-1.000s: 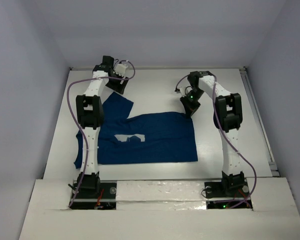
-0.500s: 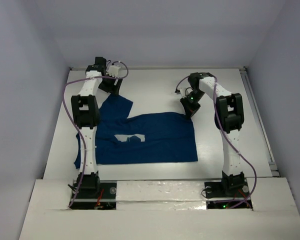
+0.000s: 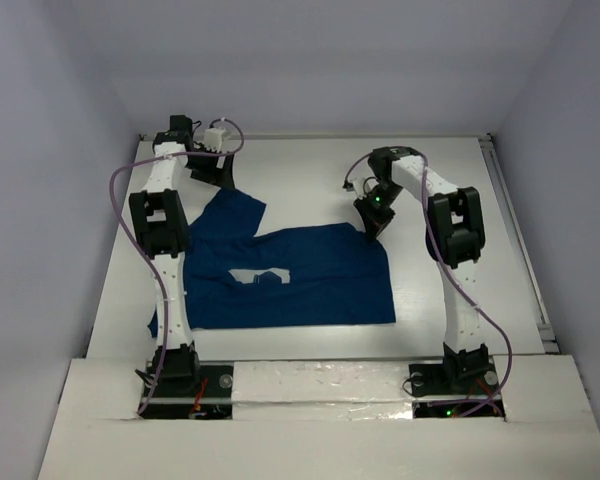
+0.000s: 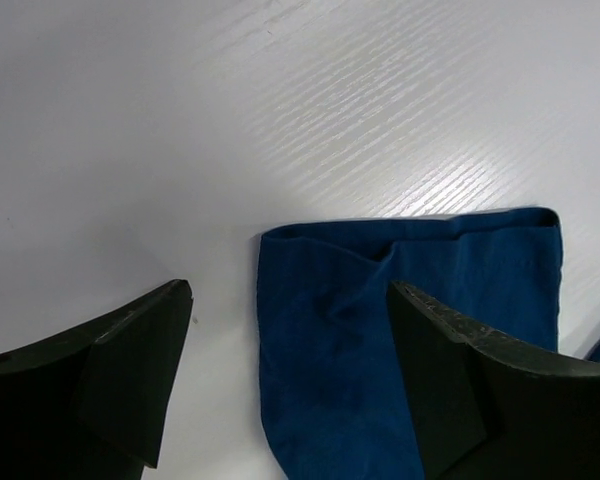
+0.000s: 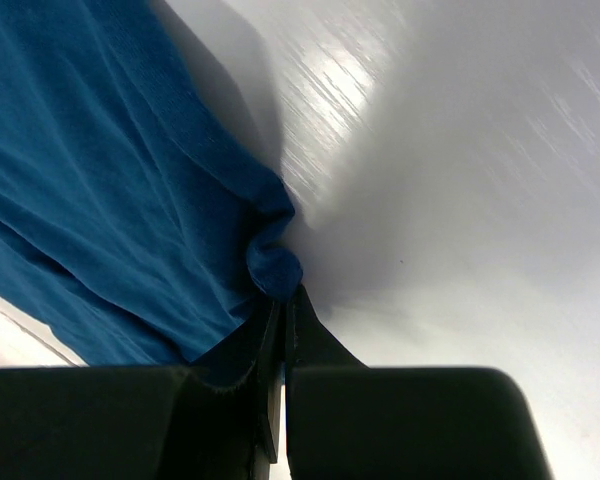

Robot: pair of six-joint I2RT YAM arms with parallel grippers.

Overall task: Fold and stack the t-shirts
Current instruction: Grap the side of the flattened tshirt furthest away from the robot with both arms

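T-shirt [image 3: 310, 285] lies flat, right gripper [image 5: 283, 305] pinching its corner, left gripper [image 4: 288, 300] gaping above the sleeve [image 4: 410, 300], presumably to fold.

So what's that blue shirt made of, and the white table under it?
The t-shirt looks like soft matte knit, probably cotton: it wrinkles and bunches where the right gripper pinches it. The table looks like hard white laminate or painted board, slightly glossy, with fine grain lines.
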